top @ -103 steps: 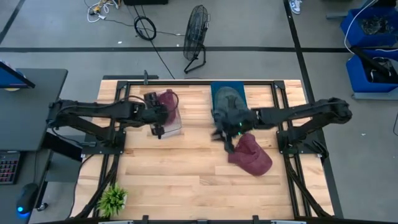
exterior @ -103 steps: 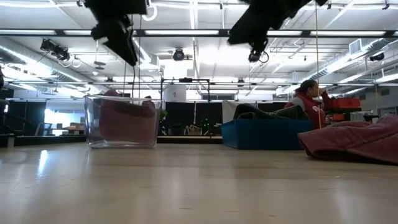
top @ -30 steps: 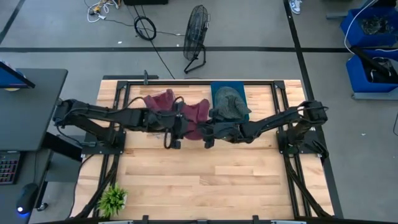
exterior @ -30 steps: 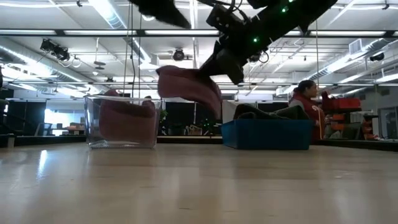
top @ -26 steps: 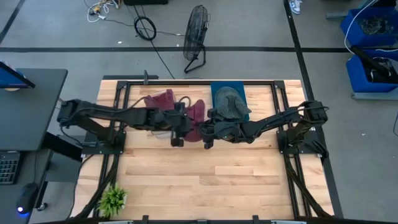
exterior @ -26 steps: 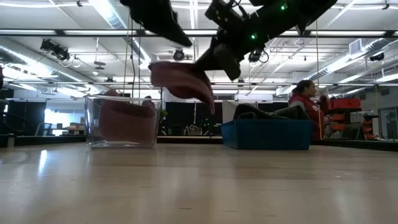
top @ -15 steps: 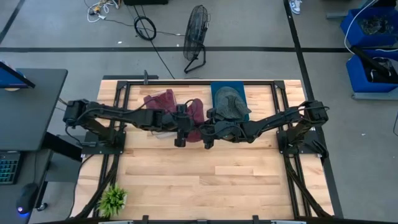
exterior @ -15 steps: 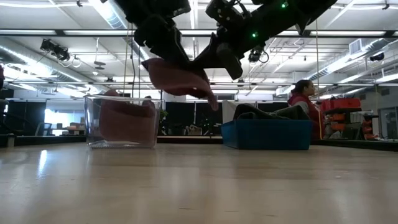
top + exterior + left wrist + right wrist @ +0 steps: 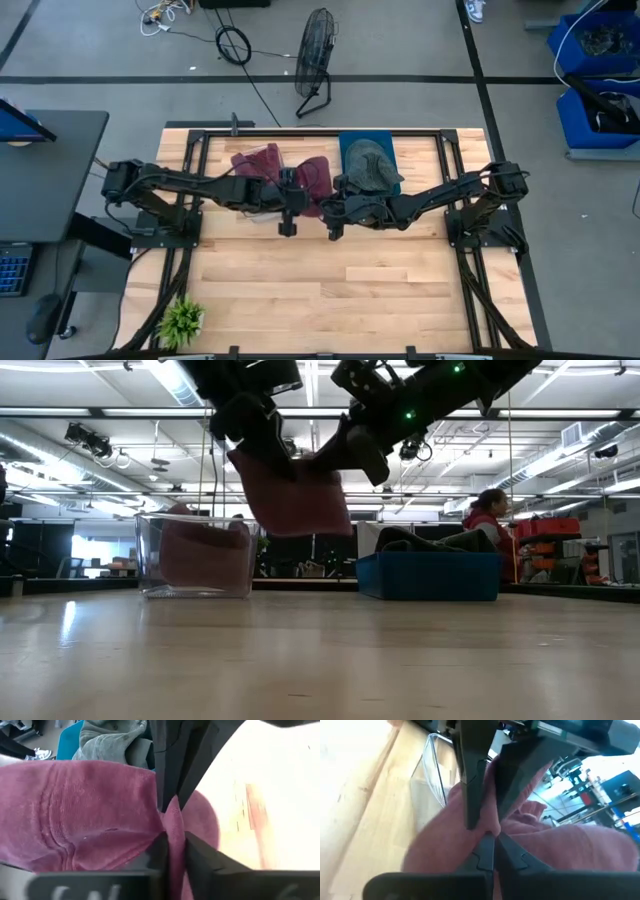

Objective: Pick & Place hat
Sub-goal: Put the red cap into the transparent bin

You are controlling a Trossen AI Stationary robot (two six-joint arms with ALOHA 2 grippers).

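Observation:
A maroon hat (image 9: 312, 183) hangs in the air over the table's far middle, between my two grippers. My left gripper (image 9: 287, 206) is shut on its left side and my right gripper (image 9: 334, 210) on its right side. In the low view the hat (image 9: 296, 498) droops below both grippers, well clear of the table. A second maroon hat (image 9: 258, 160) lies in a clear box (image 9: 196, 556) at the far left. A grey-green hat (image 9: 368, 166) rests in a blue bin (image 9: 430, 576). My left gripper pinches a raised fold of the maroon cloth (image 9: 173, 826) between its two fingers, right next to the other gripper's fingertips. The hat is lifted clear and hangs slack below. My right gripper pinches a fold of the hat's cloth (image 9: 489, 827) between its two fingers, which meet the left gripper's fingers (image 9: 472, 785) almost tip to tip. The cloth bulges to both sides of the pinch and hangs free of the table.
The clear box (image 9: 262, 178) stands just left of the hat and the blue bin (image 9: 352, 142) just beyond it to the right. A small potted plant (image 9: 182, 320) stands at the near left corner. Bare wood (image 9: 340, 290) fills the near half. A person (image 9: 492, 520) sits beyond the table.
My left gripper has moved toward the table's right edge, up to the hat held by my right gripper, and has taken hold of it. The hat, which drooped from the right gripper alone, now hangs wider between both grippers.

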